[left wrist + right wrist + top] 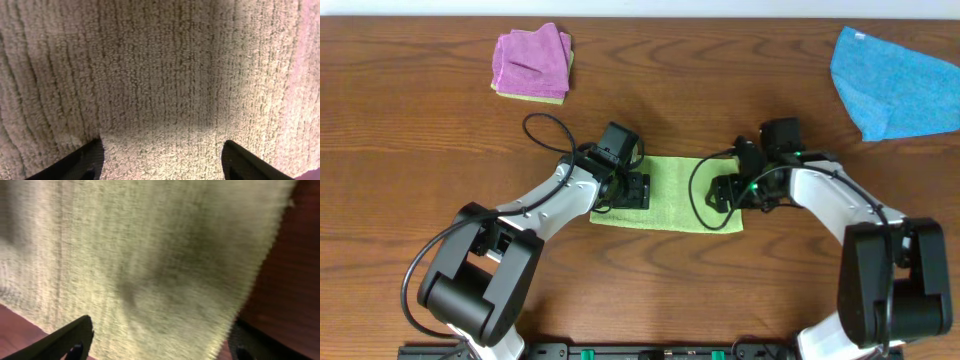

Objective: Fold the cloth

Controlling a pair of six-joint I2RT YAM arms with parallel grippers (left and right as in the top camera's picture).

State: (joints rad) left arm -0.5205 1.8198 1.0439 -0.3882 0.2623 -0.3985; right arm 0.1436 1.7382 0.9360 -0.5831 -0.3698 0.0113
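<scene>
A light green cloth (670, 190) lies folded flat on the wooden table between my two arms. My left gripper (632, 190) is open, its fingers spread over the cloth's left part; the left wrist view shows the cloth (160, 75) filling the frame between the fingertips (162, 157). My right gripper (725, 192) is open over the cloth's right end; the right wrist view shows the cloth (150, 255) under the spread fingers (160, 340), with its edge and bare table at the right. Whether the fingers touch the cloth I cannot tell.
A folded pink cloth (531, 60) on a yellow one (532, 97) sits at the back left. A crumpled blue cloth (895, 82) lies at the back right. The wooden table (410, 150) stretches all round.
</scene>
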